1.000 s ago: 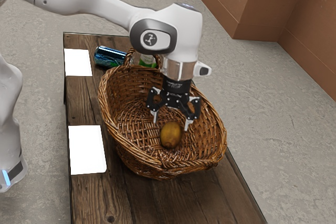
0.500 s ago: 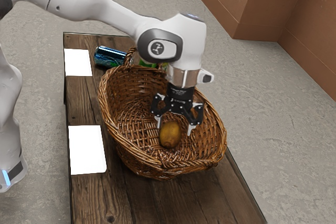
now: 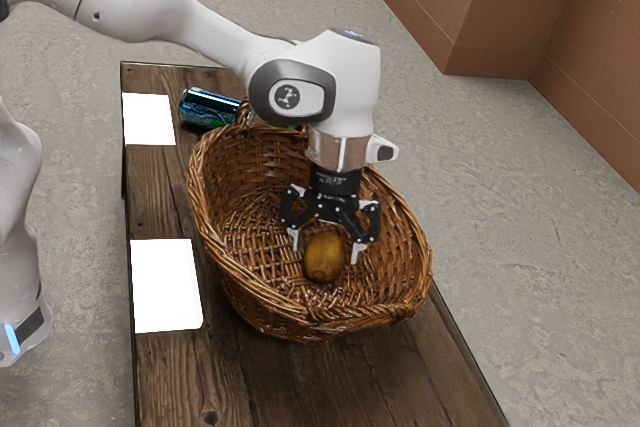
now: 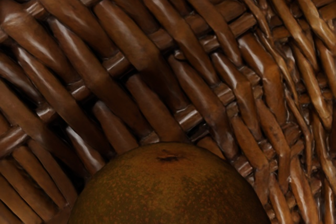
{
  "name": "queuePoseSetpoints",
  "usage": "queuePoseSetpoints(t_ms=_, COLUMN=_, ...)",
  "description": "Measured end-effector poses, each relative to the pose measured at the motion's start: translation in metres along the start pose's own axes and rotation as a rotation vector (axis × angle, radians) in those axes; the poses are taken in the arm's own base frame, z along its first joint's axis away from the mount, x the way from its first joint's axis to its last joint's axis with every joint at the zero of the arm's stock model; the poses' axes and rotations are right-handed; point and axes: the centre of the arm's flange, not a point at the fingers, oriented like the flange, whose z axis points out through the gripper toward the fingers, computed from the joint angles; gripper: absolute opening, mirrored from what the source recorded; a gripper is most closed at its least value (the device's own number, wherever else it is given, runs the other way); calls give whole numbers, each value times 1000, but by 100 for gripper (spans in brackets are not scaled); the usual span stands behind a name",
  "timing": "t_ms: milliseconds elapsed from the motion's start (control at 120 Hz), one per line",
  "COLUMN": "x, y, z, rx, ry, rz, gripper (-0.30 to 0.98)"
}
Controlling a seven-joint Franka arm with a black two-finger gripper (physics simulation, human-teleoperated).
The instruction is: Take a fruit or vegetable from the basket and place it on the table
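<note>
Pincer [image 3: 325, 250] is open, fingers apart w/ the brown fruit [image 3: 324, 260] between them. Fruit's on the basket [image 3: 222, 258] floor, toward the near rim; can't tell if either finger touches it. Step now, IMO: finish lining up, then grip.

Get the tips down past the fruit's widest part b4 you close, else it'll prob squirt out. Center on it so both sides meet it tgthr; one side early = it rolls. Go slow near the wicker, tips could snag the weave. Squeeze firm but easy, skin may be slick.

Once it's held, lift straight up, well over the rim, then swing out. I'd set it on the near part of the worktop [image 3: 185, 382], away from the can [image 3: 208, 109] at far left. Lower till it rests, then let go, it may roll.
</note>
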Motion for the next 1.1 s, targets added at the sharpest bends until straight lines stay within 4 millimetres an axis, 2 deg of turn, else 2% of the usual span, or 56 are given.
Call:
queuePoseSetpoints(t_ms=250, x=9, y=2, z=12, rx=10, ry=-7, rz=-16, gripper=68)
queuePoseSetpoints(t_ms=283, x=9, y=3, z=13, rx=10, ry=-9, rz=-18, gripper=63)
queuePoseSetpoints(t_ms=375, x=11, y=3, z=12, rx=4, ry=-11, rz=-30, gripper=62)
queuePoseSetpoints(t_ms=525, x=13, y=3, z=10, rx=-3, ry=-10, rz=-50, gripper=46)
queuePoseSetpoints(t_ms=617, x=12, y=3, z=8, rx=-6, ry=-8, rz=-61, gripper=30)
queuePoseSetpoints(t_ms=683, x=11, y=4, z=6, rx=-9, ry=-4, rz=-68, gripper=26)
queuePoseSetpoints(t_ms=750, x=7, y=4, z=3, rx=-13, ry=2, rz=-70, gripper=27)
queuePoseSetpoints(t_ms=1050, x=-8, y=0, z=-48, rx=-105, ry=42, rz=-76, gripper=27)
queuePoseSetpoints(t_ms=1100, x=-21, y=-3, z=-62, rx=-133, ry=51, rz=-63, gripper=27)
